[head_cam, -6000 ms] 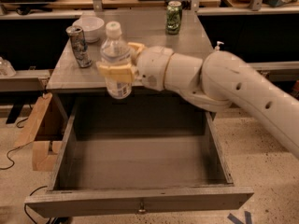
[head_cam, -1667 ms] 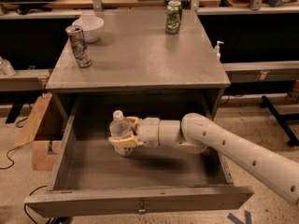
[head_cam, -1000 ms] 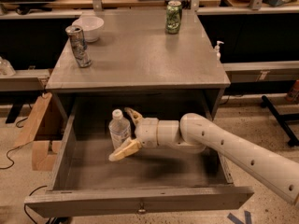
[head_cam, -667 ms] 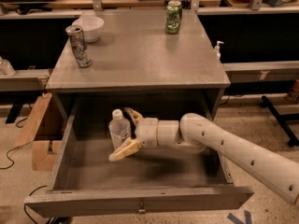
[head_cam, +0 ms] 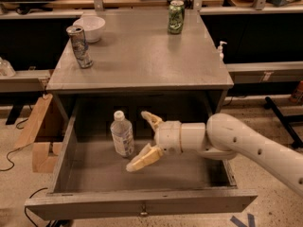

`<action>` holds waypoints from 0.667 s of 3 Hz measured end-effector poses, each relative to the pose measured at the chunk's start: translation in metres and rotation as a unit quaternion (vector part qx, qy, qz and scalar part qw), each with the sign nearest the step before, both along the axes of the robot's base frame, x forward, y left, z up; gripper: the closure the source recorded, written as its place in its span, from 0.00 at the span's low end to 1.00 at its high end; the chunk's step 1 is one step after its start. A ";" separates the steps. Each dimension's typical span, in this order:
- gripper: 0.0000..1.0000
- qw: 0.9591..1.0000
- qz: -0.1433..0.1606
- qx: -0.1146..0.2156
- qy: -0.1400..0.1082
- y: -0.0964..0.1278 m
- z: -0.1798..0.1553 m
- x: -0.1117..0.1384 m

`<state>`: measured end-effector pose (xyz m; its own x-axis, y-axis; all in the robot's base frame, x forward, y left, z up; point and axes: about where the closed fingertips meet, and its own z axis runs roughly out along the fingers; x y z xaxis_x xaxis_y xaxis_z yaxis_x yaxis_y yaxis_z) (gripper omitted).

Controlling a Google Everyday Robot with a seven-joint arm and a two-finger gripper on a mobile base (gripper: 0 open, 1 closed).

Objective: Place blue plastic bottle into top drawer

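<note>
Bottle [head_cam: 122, 135] stands upright, cap up, in the drawer [head_cam: 142, 205] at centre-left of the frame, just left of the pincer [head_cam: 138, 141], whose fingers are spread wide and apparently clear of it, so I'd pull back rightward.

Readable text: none; no word, brand or number can be made out.
Blue plastic bottle [head_cam: 122, 137]: pale label band around its middle, print too faint to read; stands upright inside the top drawer [head_cam: 142, 204], towards the drawer's left.
Green can [head_cam: 176, 17]: printed wrap, brand illegible; on the cabinet top [head_cam: 137, 60] behind the drawer, at the back right.
Silver can [head_cam: 79, 46]: dark patterned wrap, lettering illegible; on the cabinet top behind the drawer, at the left.
Gripper [head_cam: 138, 141]: plain cream fingers, nothing legible on them; inside the drawer, just right of the bottle, fingers spread apart.
</note>
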<state>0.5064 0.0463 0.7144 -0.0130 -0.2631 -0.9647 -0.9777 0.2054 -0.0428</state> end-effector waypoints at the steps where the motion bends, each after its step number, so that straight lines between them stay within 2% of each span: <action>1: 0.00 1.000 -0.002 -0.027 -0.001 -0.030 0.029 -0.021; 2: 0.00 0.999 0.007 -0.051 0.009 -0.060 0.064 -0.024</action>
<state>0.4824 -0.0135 0.7786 -0.0247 -0.3603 -0.9325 -0.9814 0.1862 -0.0459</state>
